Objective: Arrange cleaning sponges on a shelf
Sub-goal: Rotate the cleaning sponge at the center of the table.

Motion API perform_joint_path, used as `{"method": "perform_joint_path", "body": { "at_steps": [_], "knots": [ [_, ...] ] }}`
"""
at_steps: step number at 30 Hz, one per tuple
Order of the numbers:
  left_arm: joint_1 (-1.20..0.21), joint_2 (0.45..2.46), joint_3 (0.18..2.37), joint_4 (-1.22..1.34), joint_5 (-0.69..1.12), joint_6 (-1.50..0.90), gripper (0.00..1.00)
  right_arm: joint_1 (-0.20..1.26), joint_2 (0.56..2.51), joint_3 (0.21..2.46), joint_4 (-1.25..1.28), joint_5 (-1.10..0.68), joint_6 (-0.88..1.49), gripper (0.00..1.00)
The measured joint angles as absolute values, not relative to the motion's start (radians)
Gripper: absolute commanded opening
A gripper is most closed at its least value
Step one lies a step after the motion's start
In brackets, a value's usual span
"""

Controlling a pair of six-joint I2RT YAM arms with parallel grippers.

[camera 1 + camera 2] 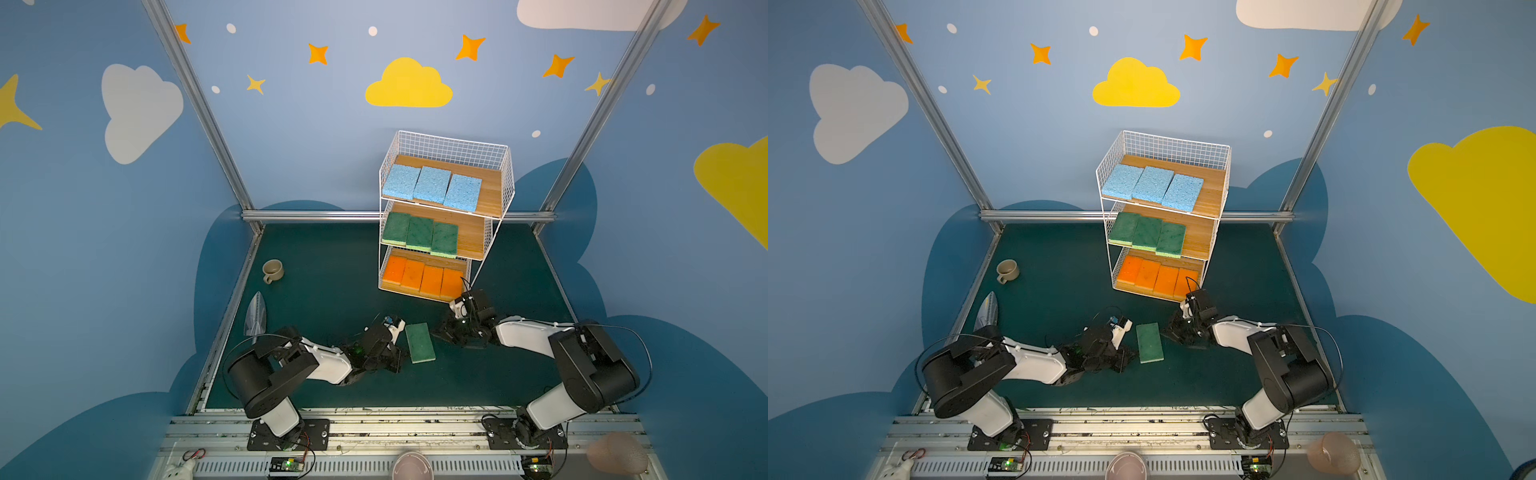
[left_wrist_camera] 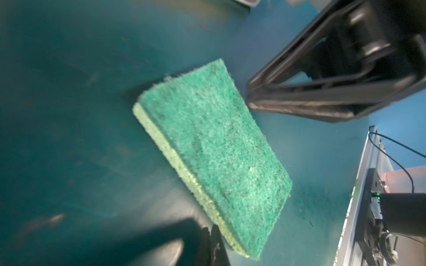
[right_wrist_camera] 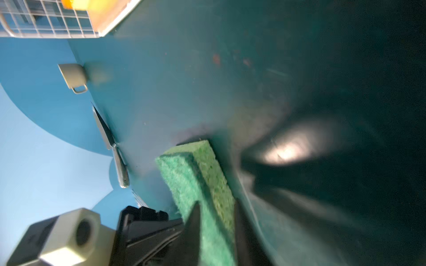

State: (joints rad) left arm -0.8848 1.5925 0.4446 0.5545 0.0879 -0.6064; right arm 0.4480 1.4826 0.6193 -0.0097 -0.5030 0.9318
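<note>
One green cleaning sponge (image 1: 419, 343) (image 1: 1149, 343) lies flat on the dark mat, scouring side up. My left gripper (image 1: 395, 359) (image 2: 211, 231) is shut and holds nothing, its tips beside the sponge's near left corner. My right gripper (image 1: 435, 332) (image 3: 216, 205) is low at the sponge's right edge, fingers apart, and the sponge (image 3: 198, 179) shows between them. The shelf (image 1: 449, 149) holds three blue sponges (image 1: 434, 185) on its top board, three green ones (image 1: 419, 233) on the middle board and several orange ones (image 1: 422, 277) on the bottom board.
A beige mug (image 1: 273, 270) stands at the left of the mat and a metal trowel (image 1: 255, 316) lies nearer along the left edge. The shelf's front corner is just behind my right wrist. Metal frame rails border the mat.
</note>
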Motion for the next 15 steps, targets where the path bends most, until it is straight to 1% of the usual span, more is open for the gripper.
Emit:
{"method": "perform_joint_path", "body": {
  "at_steps": [2,6,8,9,12,13,15],
  "knots": [
    [-0.882,1.549,0.440,0.527,0.068,-0.606,0.15,0.432,1.403,0.611,-0.058,-0.497,0.918,0.46],
    [-0.877,1.467,0.440,0.484,0.025,-0.596,0.43,0.427,1.214,0.567,-0.131,-0.490,0.926,0.53],
    [-0.875,1.438,0.440,0.460,0.000,-0.599,0.59,0.449,1.134,0.513,-0.133,-0.492,0.968,0.56],
    [-0.873,1.426,0.440,0.448,-0.014,-0.602,0.65,0.467,1.099,0.478,-0.127,-0.492,0.992,0.56],
    [-0.863,1.394,0.439,0.424,-0.043,-0.607,0.77,0.551,1.028,0.388,-0.134,-0.474,1.068,0.58],
    [-0.857,1.386,0.439,0.414,-0.051,-0.608,0.79,0.586,1.017,0.381,-0.155,-0.455,1.074,0.59],
    [-0.844,1.368,0.439,0.393,-0.062,-0.609,0.82,0.661,1.007,0.400,-0.209,-0.392,1.060,0.56]
  ]
}}
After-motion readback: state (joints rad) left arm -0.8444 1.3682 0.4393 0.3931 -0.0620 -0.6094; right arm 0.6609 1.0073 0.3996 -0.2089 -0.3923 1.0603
